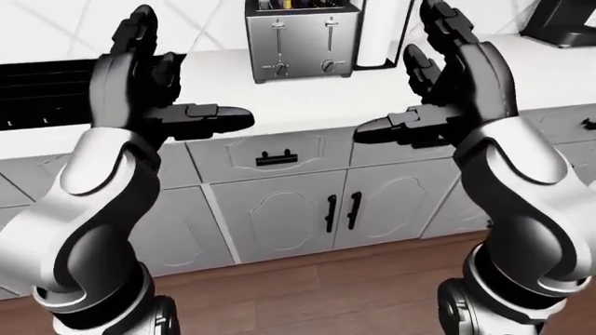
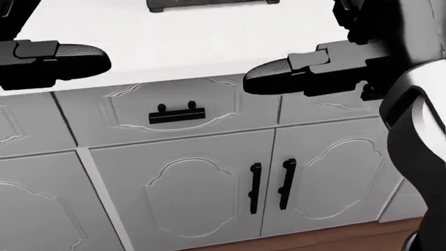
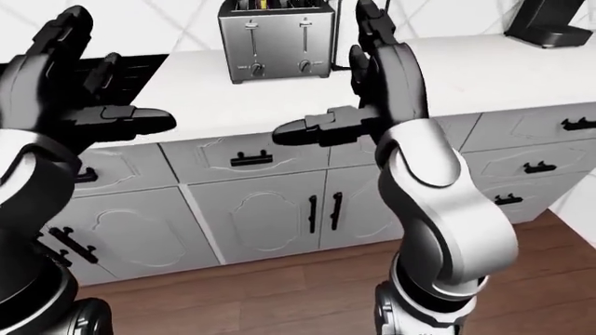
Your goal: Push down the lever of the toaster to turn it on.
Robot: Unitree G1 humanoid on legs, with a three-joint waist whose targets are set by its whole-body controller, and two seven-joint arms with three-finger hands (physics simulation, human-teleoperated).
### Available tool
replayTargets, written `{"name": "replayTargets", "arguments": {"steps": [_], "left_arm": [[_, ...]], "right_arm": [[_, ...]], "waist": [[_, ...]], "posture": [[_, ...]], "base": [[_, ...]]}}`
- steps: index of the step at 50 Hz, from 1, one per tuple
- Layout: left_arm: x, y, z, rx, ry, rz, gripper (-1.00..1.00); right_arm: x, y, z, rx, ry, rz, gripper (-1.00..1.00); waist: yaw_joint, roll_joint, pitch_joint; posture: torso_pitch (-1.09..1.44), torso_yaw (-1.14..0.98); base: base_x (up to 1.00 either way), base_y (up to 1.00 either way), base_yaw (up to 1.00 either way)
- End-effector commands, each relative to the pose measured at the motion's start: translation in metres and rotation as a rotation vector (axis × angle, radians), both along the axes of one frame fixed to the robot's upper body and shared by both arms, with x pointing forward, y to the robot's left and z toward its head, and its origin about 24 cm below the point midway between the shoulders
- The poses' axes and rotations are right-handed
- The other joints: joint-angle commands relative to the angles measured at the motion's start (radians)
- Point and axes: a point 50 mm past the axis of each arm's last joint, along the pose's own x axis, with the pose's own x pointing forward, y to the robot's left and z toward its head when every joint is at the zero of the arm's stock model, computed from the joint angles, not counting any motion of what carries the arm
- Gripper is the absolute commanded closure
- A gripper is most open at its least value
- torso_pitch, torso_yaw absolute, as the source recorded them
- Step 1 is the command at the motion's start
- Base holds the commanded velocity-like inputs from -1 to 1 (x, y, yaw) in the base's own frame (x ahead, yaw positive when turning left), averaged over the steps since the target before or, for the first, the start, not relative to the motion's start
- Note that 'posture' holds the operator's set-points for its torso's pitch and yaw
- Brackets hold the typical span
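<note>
A silver toaster (image 1: 302, 40) stands on the white counter (image 1: 279, 94) at the top middle of the left-eye view, with two slider levers (image 1: 279, 28) near the top of their slots and two round knobs below. My left hand (image 1: 163, 77) is raised at the left, fingers spread open and empty. My right hand (image 1: 433, 77) is raised at the right, open and empty. Both hands hang short of the counter, well apart from the toaster. The head view shows the toaster's base (image 2: 209, 4) and both thumbs.
Grey cabinets with a black drawer handle (image 1: 276, 158) and door handles (image 1: 342, 211) run below the counter. A black stove (image 1: 42, 91) lies at the left, a paper towel roll (image 1: 382, 35) beside the toaster, a dark appliance (image 1: 564, 21) at top right. Wood floor below.
</note>
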Motion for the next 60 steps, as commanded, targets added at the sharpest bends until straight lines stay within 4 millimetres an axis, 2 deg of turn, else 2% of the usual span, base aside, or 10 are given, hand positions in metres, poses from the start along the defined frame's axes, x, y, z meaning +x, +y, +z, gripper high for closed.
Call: {"name": "replayTargets", "arguments": {"steps": [1, 4, 5, 13, 17, 31, 40, 45, 56, 60], "left_arm": [[-0.0035, -0.0033, 0.0109, 0.000, -0.062, -0.018, -1.00], [-0.0034, -0.0031, 0.0101, 0.000, -0.062, -0.018, -1.00], [-0.0032, -0.0032, 0.0101, 0.001, -0.062, -0.018, -1.00], [-0.0040, -0.0040, 0.0109, 0.001, -0.063, -0.020, -1.00], [-0.0046, -0.0040, 0.0115, 0.001, -0.064, -0.019, -1.00], [-0.0038, -0.0038, 0.0106, 0.000, -0.065, -0.020, -1.00], [-0.0038, -0.0041, 0.0110, 0.001, -0.066, -0.021, -1.00], [-0.0039, -0.0041, 0.0109, 0.001, -0.066, -0.020, -1.00], [-0.0052, -0.0042, 0.0116, 0.000, -0.068, -0.020, -1.00], [-0.0052, -0.0043, 0.0115, 0.000, -0.067, -0.019, -1.00]], "right_arm": [[-0.0033, -0.0026, 0.0103, 0.007, -0.064, -0.016, -1.00], [-0.0048, -0.0025, 0.0120, 0.009, -0.066, -0.017, -1.00], [-0.0050, -0.0025, 0.0123, 0.009, -0.067, -0.017, -1.00], [-0.0048, -0.0023, 0.0124, 0.009, -0.066, -0.016, -1.00], [-0.0054, -0.0025, 0.0127, 0.009, -0.066, -0.018, -1.00], [-0.0038, -0.0029, 0.0094, 0.005, -0.051, -0.022, -1.00], [-0.0054, -0.0020, 0.0115, 0.008, -0.056, -0.019, -1.00], [-0.0052, -0.0024, 0.0120, 0.010, -0.060, -0.023, -1.00], [-0.0043, -0.0066, 0.0117, 0.022, -0.064, -0.045, -1.00], [-0.0049, -0.0067, 0.0122, 0.022, -0.063, -0.046, -1.00]], "waist": [[-0.002, 0.000, -0.014], [0.004, -0.084, -0.035], [-0.005, -0.035, -0.023], [-0.012, -0.004, -0.006], [-0.025, 0.092, -0.029], [0.018, -0.061, -0.043], [0.001, -0.021, -0.014], [-0.027, 0.068, -0.029], [-0.015, -0.039, -0.005], [-0.011, -0.023, -0.023]], "posture": [[0.00, 0.00], [0.00, 0.00], [0.00, 0.00], [0.00, 0.00], [0.00, 0.00], [0.00, 0.00], [0.00, 0.00], [0.00, 0.00], [0.00, 0.00], [0.00, 0.00]], "base": [[0.20, 0.00, 0.00], [0.20, 0.00, 0.00], [0.20, 0.00, 0.00], [0.20, 0.00, 0.00], [0.20, 0.00, 0.00], [0.17, 0.00, 0.03], [0.10, 0.00, 0.66], [0.08, 0.00, 0.46], [0.01, 0.02, 0.00], [0.03, 0.07, 0.00]]}}
